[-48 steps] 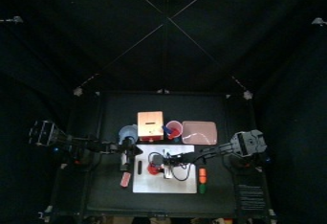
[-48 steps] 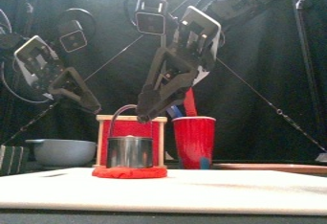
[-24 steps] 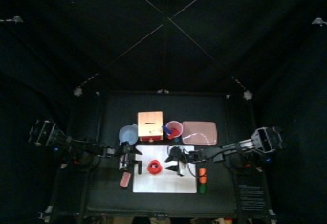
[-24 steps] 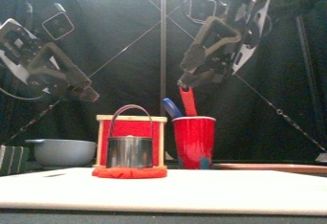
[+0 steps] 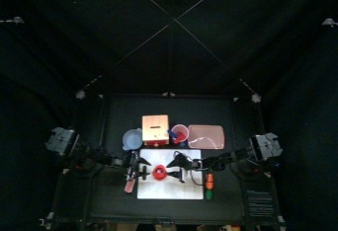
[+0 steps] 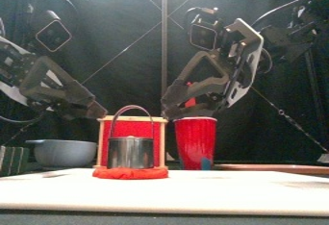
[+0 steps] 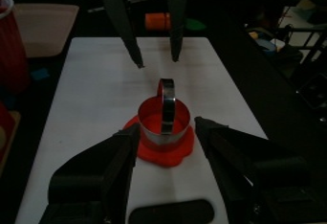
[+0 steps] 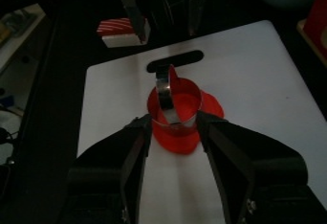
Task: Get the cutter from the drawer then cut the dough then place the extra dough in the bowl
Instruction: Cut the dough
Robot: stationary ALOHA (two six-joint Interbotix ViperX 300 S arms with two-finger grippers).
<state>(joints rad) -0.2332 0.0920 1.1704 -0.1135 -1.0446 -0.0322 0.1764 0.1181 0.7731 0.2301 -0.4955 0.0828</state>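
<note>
One white cutting board [image 5: 185, 188] lies at the table's front middle, its right half and front strip bare. Behind it stand one wooden box [image 5: 154, 126], one pink tray [image 5: 208, 134], one blue-grey bowl [image 5: 132, 139] and one red cup [image 6: 195, 144]. One red dough disc [image 6: 130, 173] lies left of the board's centre. One metal cutter [image 6: 129, 151] stands upright on it, its handle arching left to right. Two grippers, left gripper [image 6: 98, 112] and right gripper [image 7: 156, 61], hang raised on either side of the cutter. Both have their jaws spread and hold nothing.
</note>
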